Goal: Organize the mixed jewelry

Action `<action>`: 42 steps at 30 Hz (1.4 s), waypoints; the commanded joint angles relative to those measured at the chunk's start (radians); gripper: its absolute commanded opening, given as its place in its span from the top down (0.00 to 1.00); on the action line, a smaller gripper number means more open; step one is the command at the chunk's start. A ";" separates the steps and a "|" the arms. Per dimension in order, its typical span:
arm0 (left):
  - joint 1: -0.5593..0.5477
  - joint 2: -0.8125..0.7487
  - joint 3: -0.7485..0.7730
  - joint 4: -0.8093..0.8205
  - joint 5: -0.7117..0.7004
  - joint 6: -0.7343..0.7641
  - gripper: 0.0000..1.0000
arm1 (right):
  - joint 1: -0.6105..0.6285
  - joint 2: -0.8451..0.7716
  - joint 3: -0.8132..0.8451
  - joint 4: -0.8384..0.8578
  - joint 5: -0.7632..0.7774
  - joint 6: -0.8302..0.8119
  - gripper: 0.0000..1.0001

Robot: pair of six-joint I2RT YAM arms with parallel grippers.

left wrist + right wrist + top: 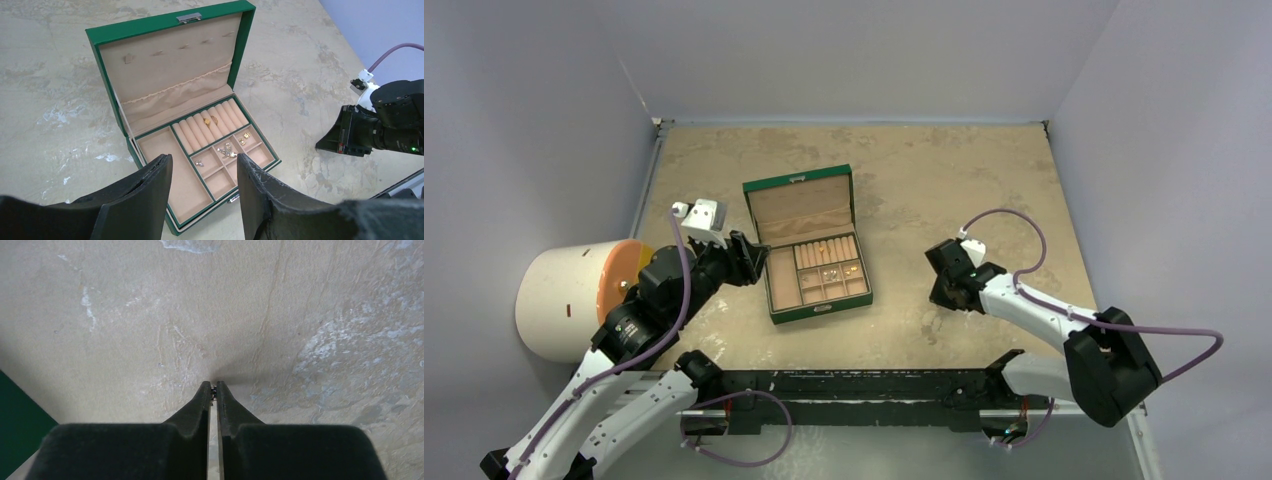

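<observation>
Two arms: black right gripper (pixel 213 391), frame centre, clenched on tiny dark speck (pixel 214 386), likely pickup; black left gripper (pixel 205 165) released, waiting.

The green box (pixel 107 38) stands open on the table (pixel 50 115). Jewelry pieces (pixel 226 149) lie in its compartments, beyond the parted jaws of the left gripper (pixel 204 162).

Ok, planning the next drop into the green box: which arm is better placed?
Right, probably: the right tool is nearly shut at the tabletop with a tiny speck seemingly pinched at its tips. The left tool hangs open and empty by the box.
</observation>
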 commanded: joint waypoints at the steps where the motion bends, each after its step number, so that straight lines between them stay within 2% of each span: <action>1: 0.006 -0.008 0.000 0.030 0.000 0.013 0.50 | -0.002 -0.037 0.055 0.004 -0.025 -0.038 0.93; 8: 0.006 -0.016 0.000 0.030 0.002 0.013 0.50 | 0.002 -0.011 0.111 0.086 -0.114 -0.153 0.97; 14: 0.006 -0.024 0.000 0.031 0.004 0.013 0.50 | 0.024 0.013 0.173 0.127 -0.186 -0.188 0.99; 23: 0.008 -0.027 0.000 0.031 0.006 0.013 0.50 | 0.171 0.077 0.344 0.128 -0.148 -0.190 0.99; 42: 0.007 -0.027 0.000 0.031 0.006 0.013 0.50 | 0.403 0.394 0.636 0.208 -0.167 -0.237 0.99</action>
